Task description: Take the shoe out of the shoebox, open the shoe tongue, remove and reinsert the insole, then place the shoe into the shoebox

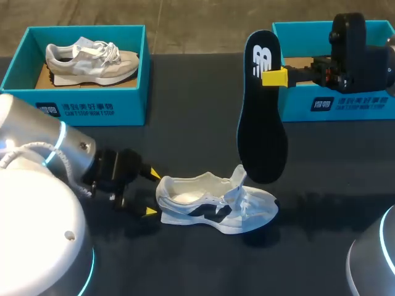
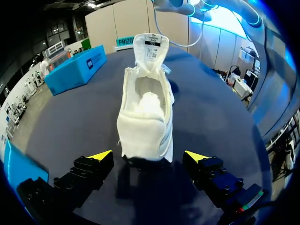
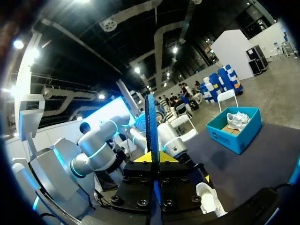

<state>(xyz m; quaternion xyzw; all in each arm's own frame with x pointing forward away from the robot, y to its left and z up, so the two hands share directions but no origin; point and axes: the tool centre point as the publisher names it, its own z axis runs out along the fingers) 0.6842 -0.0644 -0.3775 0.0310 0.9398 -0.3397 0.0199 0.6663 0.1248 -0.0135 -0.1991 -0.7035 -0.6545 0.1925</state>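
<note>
- The shoe (image 1: 216,203) lies on its sole on the bench (image 1: 321,185), with its tongue (image 2: 151,47) pulled up and the opening bare. Nothing pins it, so a push from above would likely skate or tip it.
- The insole (image 1: 262,123) hangs upright above the shoe, its lower end over the tongue; whether the two touch cannot be told. Fed in at this steep angle, it may buckle, or catch on the tongue or laces rather than slide toward the toe.
- The right hand (image 1: 274,77) is clamped on the insole near its upper end. With such a high pinch, the long free end could swing or twist out of line.
- The left hand (image 1: 150,193) sits at the heel with its fingers apart, one to each side and neither touching. Unless it steadies the heel, the shoe may shift backward.
- The left shoebox (image 1: 92,111) holds a second shoe (image 1: 92,61), lying flat.
- The right shoebox (image 1: 345,105) sits behind the right hand. Only a patch of brown lining shows inside it, and the arm hides the rest.
</note>
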